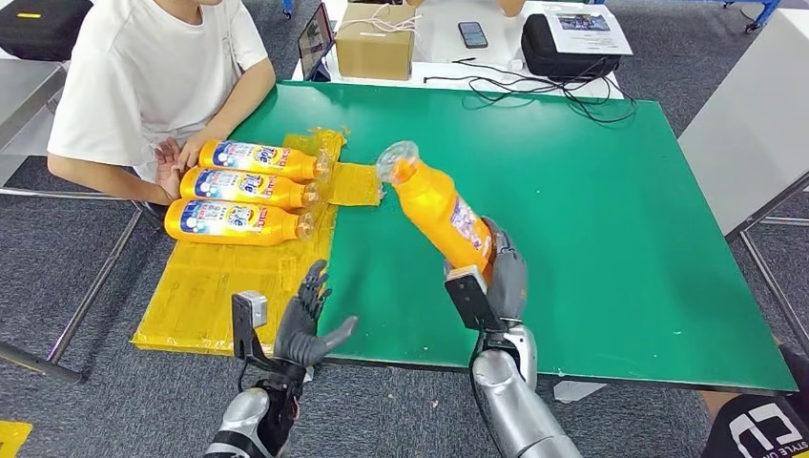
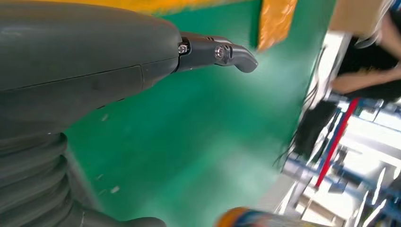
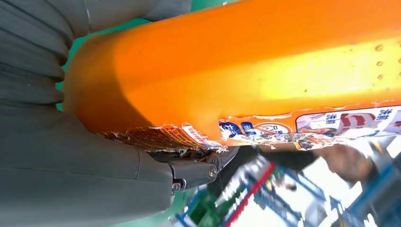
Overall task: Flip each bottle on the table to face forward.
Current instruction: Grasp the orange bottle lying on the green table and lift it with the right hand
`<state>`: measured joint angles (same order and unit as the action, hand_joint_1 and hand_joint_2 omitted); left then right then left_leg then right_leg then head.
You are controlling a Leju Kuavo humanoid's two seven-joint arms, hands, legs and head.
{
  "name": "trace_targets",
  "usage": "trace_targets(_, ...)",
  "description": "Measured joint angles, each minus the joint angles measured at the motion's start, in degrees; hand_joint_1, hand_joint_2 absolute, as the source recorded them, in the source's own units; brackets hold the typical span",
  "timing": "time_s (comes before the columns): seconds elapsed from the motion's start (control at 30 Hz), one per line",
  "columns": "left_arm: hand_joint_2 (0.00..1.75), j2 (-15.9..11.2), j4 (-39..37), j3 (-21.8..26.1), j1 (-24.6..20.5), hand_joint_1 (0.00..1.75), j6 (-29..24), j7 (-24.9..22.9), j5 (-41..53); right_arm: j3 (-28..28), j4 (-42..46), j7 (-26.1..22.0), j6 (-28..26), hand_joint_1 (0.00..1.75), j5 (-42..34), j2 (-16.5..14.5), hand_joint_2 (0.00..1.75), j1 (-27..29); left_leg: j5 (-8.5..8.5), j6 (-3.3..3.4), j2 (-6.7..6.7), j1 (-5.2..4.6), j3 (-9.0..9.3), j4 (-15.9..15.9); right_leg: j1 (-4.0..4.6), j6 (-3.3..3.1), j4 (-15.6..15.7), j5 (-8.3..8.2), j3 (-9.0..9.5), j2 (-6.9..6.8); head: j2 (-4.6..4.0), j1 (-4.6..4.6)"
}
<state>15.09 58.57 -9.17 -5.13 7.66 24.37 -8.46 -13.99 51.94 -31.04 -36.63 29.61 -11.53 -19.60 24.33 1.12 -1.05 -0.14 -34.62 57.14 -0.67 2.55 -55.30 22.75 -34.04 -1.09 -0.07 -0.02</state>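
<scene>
My right hand (image 1: 501, 277) grips an orange bottle (image 1: 437, 205) by its base, lifted above the green table (image 1: 591, 210) and tilted with its clear cap toward the far left. The right wrist view shows that bottle (image 3: 246, 66) up close, its torn label (image 3: 302, 127) beside my fingers (image 3: 189, 168). Three more orange bottles (image 1: 250, 188) lie side by side on a yellow sheet (image 1: 229, 277) at the table's left, labels up, caps pointing right. My left hand (image 1: 307, 320) hovers open over the sheet's near edge; its thumb (image 2: 217, 53) shows above the green surface.
A person in a white shirt (image 1: 143, 67) sits at the table's left, a hand (image 1: 196, 148) touching the far bottle's base. A cardboard box (image 1: 375, 40), a phone (image 1: 472, 34), a black bag (image 1: 568, 48) and cables lie beyond the far edge.
</scene>
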Motion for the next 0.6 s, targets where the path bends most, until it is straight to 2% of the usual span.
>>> trace_targets(0.13, 1.75, -0.1, -1.4, -2.6, 1.4, 0.00, 2.4, 2.5, 5.1, 0.3, 5.1, -0.8, 1.5, 1.75, -0.1, 0.7, 1.75, 1.4, 0.03, 0.00, 0.01, -0.01, -0.05, 0.0, -0.01, 0.01, 0.0, 0.01, -0.05, 0.00, 0.00, -0.01)
trace_targets(0.33, 1.75, -0.5, -0.9, -7.3, 2.9, 0.00, 4.3, 5.6, 11.3, -0.5, 6.1, -0.5, 5.0, 1.75, 3.4, 0.9, 1.75, 2.5, 0.03, -0.01, 0.02, 0.02, -0.06, 0.0, 0.03, 0.00, 0.0, 0.01, -0.05, 0.00, 0.00, -0.01)
trace_targets(0.5, 1.75, -0.7, 2.6, -10.7, 3.7, 0.00, 5.8, 6.7, 13.4, -4.3, 4.6, -1.0, 4.3, 1.75, 9.5, -0.7, 1.75, 3.9, 0.03, -0.02, 0.02, 0.05, -0.06, 0.0, 0.05, 0.00, 0.0, 0.02, -0.06, 0.00, 0.00, -0.01)
trace_targets(0.6, 1.75, -0.7, 3.8, -11.3, 3.7, 0.00, 6.2, 6.0, 12.0, -6.3, 3.8, -1.6, 5.2, 1.75, 10.4, -1.6, 1.75, 4.7, 0.03, -0.02, 0.05, 0.05, -0.07, 0.0, 0.04, -0.01, 0.0, 0.03, -0.06, -0.02, 0.00, -0.01)
